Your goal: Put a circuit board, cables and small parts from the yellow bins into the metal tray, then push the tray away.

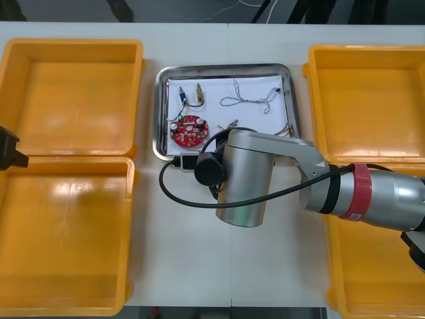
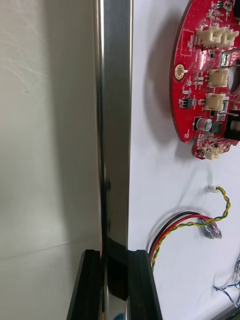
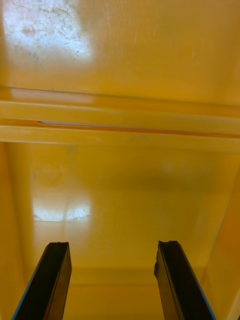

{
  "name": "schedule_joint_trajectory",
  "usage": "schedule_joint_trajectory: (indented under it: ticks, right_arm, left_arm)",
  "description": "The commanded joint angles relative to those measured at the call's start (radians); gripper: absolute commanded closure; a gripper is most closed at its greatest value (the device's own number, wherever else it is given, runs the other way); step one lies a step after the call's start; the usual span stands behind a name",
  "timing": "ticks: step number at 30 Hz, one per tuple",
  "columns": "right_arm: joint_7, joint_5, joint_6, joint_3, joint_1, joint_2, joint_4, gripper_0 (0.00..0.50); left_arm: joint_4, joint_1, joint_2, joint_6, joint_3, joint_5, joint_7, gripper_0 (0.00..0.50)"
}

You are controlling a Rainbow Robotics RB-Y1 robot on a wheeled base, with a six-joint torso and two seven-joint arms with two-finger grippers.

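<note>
The right arm's silver wrist hides the right gripper (image 2: 116,282) in the front view, along with the lower edge of the metal tray (image 1: 160,100) at upper centre. The right wrist view shows its fingers clamped on the tray's rim. On the white liner lie the circuit board (image 1: 188,130), a blue and white cable (image 1: 249,100), a red and yellow cable (image 2: 190,220) and small metal parts (image 1: 189,95). Open table (image 1: 179,259) lies below the tray, with yellow bins (image 1: 73,93) on both sides. The left gripper (image 3: 112,250), cut off at the left edge, hangs spread wide over a bin, holding nothing.
</note>
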Motion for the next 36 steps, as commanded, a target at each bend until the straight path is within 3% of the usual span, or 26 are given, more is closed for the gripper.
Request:
schedule_joint_trajectory:
  ticks: [1,19,26,36]
  right_arm:
    - [0.047,0.016,-0.017,-0.008,-0.060,-0.012,0.006,0.500]
    - [0.081,0.013,-0.072,-0.066,-0.119,0.035,0.163,0.500]
    - [0.094,-0.059,-0.084,-0.106,-0.146,0.040,0.207,0.500]
    - [0.110,-0.059,-0.084,-0.105,-0.168,0.048,0.215,0.500]
  left_arm:
    - [-0.030,0.020,0.049,0.006,0.031,0.008,-0.074,0.000]
    - [-0.030,0.020,0.049,0.006,0.031,0.008,-0.074,0.000]
    - [-0.030,0.020,0.049,0.006,0.031,0.008,-0.074,0.000]
    - [-0.030,0.020,0.049,0.006,0.031,0.008,-0.074,0.000]
